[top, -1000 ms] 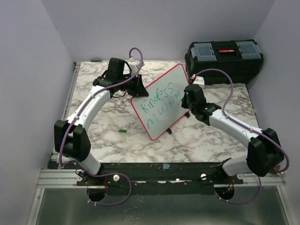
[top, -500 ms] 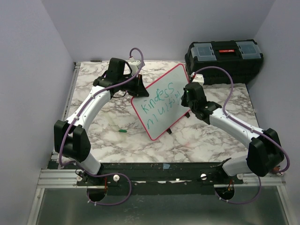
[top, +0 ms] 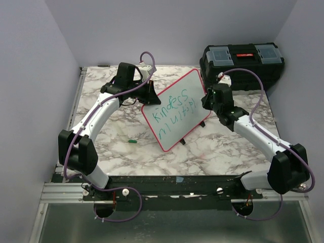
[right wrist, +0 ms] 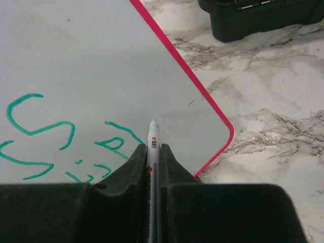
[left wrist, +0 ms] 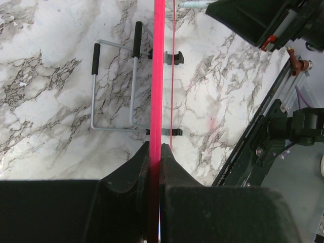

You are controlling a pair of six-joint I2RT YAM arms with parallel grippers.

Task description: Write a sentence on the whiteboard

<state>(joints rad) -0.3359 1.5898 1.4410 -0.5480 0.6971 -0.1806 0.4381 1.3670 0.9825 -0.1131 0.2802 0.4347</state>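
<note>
The whiteboard [top: 177,109], white with a red-pink rim, stands tilted at the table's middle. My left gripper [top: 150,93] is shut on its upper left rim; the left wrist view shows the rim edge-on [left wrist: 158,76] between the jaws [left wrist: 155,149]. The green sentence [top: 173,110] runs in two lines, the top reading "Kindess"; its last strokes show in the right wrist view [right wrist: 116,139]. My right gripper [top: 208,99] is shut on a white marker [right wrist: 152,136], its tip pointing at the board [right wrist: 91,66] just right of the lettering, near the lower right corner.
A black toolbox [top: 242,65] sits at the back right, also in the right wrist view [right wrist: 263,17]. A small green marker cap [top: 132,142] lies on the marble table left of the board. A wire stand [left wrist: 114,86] lies under the board.
My right gripper with the marker has drawn back to the right and away from the lettering, toward the board's right edge. The left arm and board have not moved.
</note>
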